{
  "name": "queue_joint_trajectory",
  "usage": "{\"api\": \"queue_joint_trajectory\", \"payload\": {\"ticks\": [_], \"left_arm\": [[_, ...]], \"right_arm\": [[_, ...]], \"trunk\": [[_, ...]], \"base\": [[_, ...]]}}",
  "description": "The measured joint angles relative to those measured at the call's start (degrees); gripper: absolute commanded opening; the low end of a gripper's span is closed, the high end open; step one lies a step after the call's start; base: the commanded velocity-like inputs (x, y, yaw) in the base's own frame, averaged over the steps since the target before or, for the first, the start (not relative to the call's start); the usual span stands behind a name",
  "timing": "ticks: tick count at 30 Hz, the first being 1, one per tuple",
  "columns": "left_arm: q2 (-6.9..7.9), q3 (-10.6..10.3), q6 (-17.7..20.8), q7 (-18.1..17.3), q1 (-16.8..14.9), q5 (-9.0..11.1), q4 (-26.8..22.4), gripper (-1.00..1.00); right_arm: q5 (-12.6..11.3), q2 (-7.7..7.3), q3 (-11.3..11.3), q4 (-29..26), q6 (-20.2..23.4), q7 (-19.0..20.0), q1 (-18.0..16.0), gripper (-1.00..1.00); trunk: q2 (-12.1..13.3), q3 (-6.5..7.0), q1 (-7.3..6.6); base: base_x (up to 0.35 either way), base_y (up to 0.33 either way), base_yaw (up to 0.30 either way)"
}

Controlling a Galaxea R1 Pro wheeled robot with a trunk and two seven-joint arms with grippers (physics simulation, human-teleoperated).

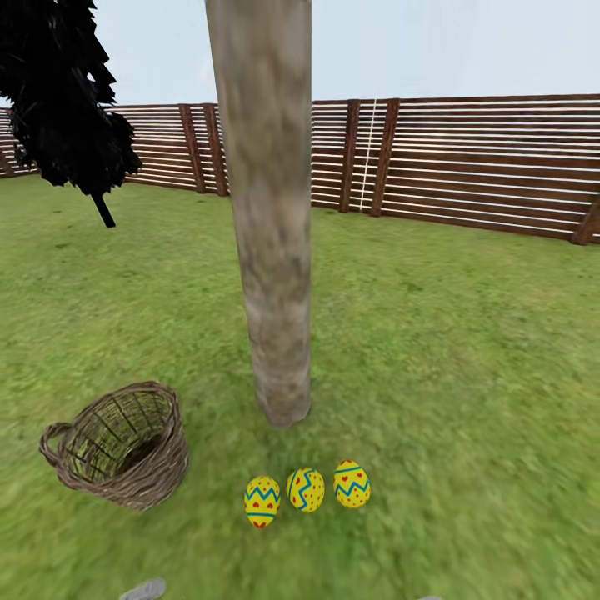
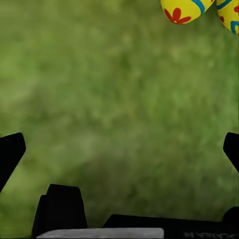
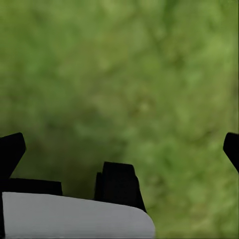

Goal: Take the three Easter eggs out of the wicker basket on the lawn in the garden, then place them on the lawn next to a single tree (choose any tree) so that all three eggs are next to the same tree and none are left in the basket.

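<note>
Three Easter eggs lie in a row on the lawn [image 1: 467, 375], just in front of the foot of the tree [image 1: 271, 250]: one egg [image 1: 262, 501], a second [image 1: 306, 489] and a third [image 1: 352, 483]. To their left the wicker basket [image 1: 158, 475] lies tipped, its mouth facing up and left, and no egg shows inside it. My left gripper [image 2: 119, 149] is open over bare grass, with two of the eggs [image 2: 184, 9] [image 2: 230, 15] a little beyond its fingers. My right gripper [image 3: 119, 149] is open above grass, holding nothing.
A narrow black-leaved tree [image 1: 67, 100] stands at the far left. A brown slatted fence [image 1: 467, 167] closes the garden at the back. Open grass spreads to the right of the trunk and behind it.
</note>
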Motion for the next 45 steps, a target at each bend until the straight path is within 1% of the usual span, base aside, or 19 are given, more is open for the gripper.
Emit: {"api": "queue_joint_trajectory", "payload": {"ticks": [7,11,19,28,33,37,40,45], "left_arm": [[-0.26,-0.01,0.15,0.01,-0.01,0.05,0.92,1.0],[-0.97,0.0,0.17,0.02,-0.01,0.06,2.32,1.0],[-0.99,0.03,0.17,0.03,-0.01,0.07,3.77,1.0],[-1.03,0.03,0.17,0.07,0.03,0.16,4.01,1.0],[-1.74,0.02,0.11,0.06,0.08,0.11,5.33,1.0],[-1.88,0.04,0.09,0.13,0.08,0.13,5.78,1.0],[-1.83,-0.01,0.04,0.27,0.27,0.07,7.04,1.0],[-1.72,0.08,-0.05,0.29,0.3,0.14,7.49,1.0]], "right_arm": [[-0.1,0.22,-0.04,0.18,0.42,0.22,0.25,1.0],[-0.1,0.23,-0.06,0.21,0.47,0.21,0.31,1.0],[-0.15,0.22,-0.07,0.22,0.46,0.22,0.32,1.0],[-0.1,0.24,-0.07,0.23,0.32,0.23,0.36,1.0],[-0.05,0.32,-0.07,0.3,0.31,0.23,0.94,1.0],[0.08,0.33,-0.06,0.29,0.29,0.31,1.18,1.0],[0.27,0.22,-0.06,0.25,0.26,0.32,1.2,1.0],[0.39,0.16,-0.06,0.25,0.11,0.26,1.22,1.0]], "trunk": [[2.81,0.92,-1.54],[4.41,1.31,-2.42],[7.62,2.06,-4.17],[11.23,2.89,-6.15],[13.24,3.36,-7.25],[14.84,3.95,-8.13],[14.86,3.95,-8.14],[14.86,3.94,-8.14]], "base": [[0.0,0.0,0.07],[0.0,0.0,0.102],[0.0,0.0,0.105],[0.0,0.0,0.105],[0.0,0.0,0.101],[0.0,0.0,0.018],[0.0,0.0,0.003],[0.0,0.0,0.0]]}}
